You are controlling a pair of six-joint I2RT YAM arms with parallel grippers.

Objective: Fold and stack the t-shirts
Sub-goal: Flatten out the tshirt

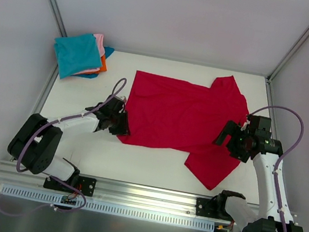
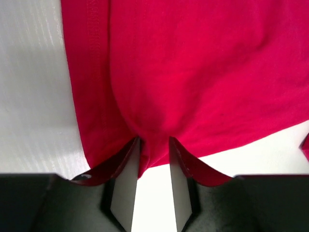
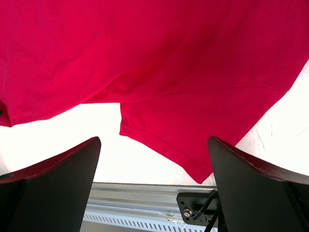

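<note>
White table [image 1: 152, 168] holds red t-shirt [image 1: 178, 117], with left tool [image 2: 153, 159] at its edge.

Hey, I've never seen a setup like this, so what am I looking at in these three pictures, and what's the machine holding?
These are two robot arms bolted at the near edge of a white table. One picture looks down from above and behind them; the other two come from cameras on each wrist. A large bright red cloth t-shirt lies spread flat on the table. In the far left corner sits a pile of folded shirts, teal on top, with pink, orange and blue edges showing. The left claw is at the shirt's bottom hem, its two fingers parted around a fold of red cloth, not pinching it. The right claw hangs wide open above the shirt's sleeve side, holding nothing.
</note>
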